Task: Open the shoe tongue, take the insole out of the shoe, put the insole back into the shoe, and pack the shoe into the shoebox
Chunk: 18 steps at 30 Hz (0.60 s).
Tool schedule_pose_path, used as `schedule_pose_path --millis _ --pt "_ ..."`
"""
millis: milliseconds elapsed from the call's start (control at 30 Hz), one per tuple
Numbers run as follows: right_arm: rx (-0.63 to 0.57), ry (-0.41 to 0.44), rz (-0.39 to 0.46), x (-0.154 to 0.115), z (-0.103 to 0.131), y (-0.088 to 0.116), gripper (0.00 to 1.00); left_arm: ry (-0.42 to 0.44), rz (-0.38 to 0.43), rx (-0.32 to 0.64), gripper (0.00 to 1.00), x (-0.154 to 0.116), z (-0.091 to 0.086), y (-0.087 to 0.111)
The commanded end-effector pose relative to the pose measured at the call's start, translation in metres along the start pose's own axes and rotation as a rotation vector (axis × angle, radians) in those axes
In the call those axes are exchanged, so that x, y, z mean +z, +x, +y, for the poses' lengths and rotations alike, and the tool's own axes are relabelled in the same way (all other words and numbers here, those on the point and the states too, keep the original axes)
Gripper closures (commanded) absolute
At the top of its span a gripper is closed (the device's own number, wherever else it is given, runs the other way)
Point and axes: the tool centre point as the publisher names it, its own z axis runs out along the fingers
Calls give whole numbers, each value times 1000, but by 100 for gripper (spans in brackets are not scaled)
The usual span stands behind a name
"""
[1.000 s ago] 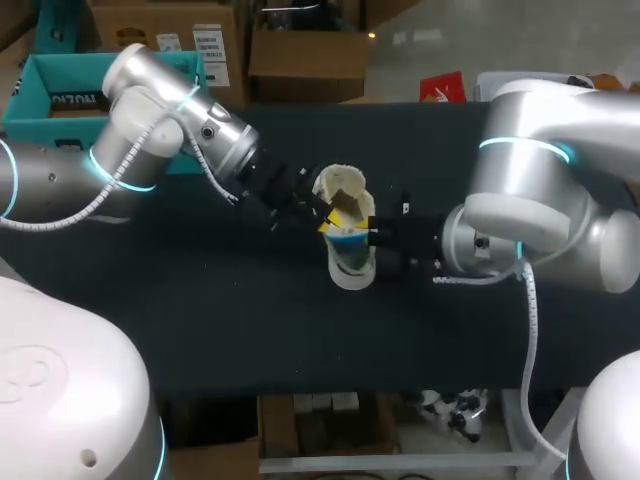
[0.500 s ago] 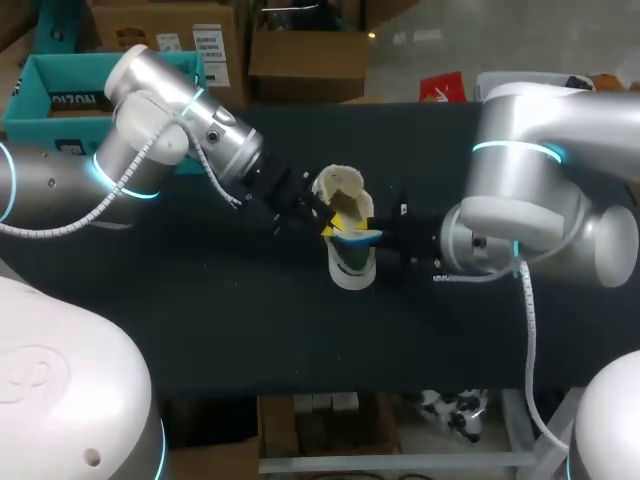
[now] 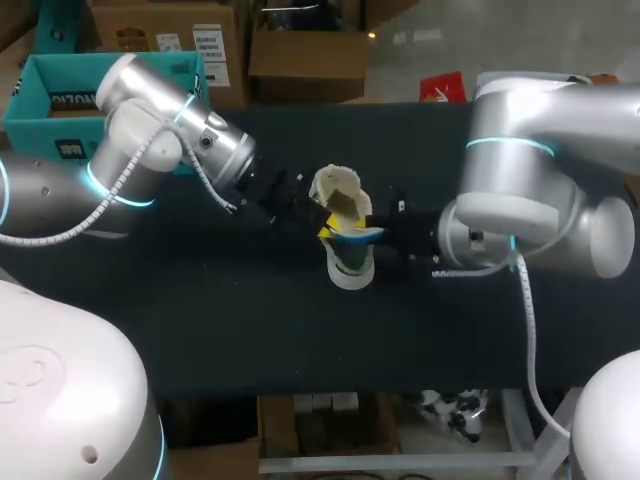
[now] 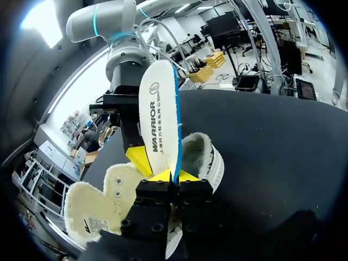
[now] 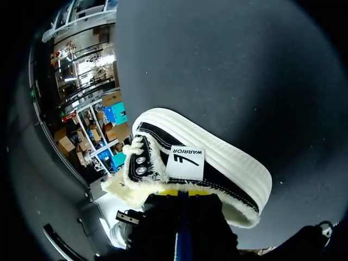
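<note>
The teal shoebox (image 3: 40, 85) sits at the ten o'clock corner of your table (image 3: 200, 320), well apart from the shoe (image 3: 350, 272). The shoe stands mid-table, its fleecy tongue folded open toward twelve. The insole (image 3: 358, 237) is over the shoe's opening. Your left gripper (image 3: 325, 222), in from ten o'clock, is clamped on it. Your right gripper (image 3: 380, 236), from three, pinches it too.

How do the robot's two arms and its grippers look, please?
Both the left arm and right arm are rounded silver tubes with glowing cyan joint rings and a white cable outside. The left gripper and right gripper are black, yellow-tipped.
</note>
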Motion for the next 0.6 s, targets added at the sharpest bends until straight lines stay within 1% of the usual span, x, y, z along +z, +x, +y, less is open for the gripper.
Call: schedule_pose_path --millis 33,367,600 --pt "-2 -16 0 3 -4 3 100 -7 -12 0 100 2 -6 3" --pt "23 -29 7 5 1 -3 100 -2 -69 -18 100 -4 4 -3" --pt "33 -25 18 5 3 -6 100 1 -68 -31 100 -3 10 -6"
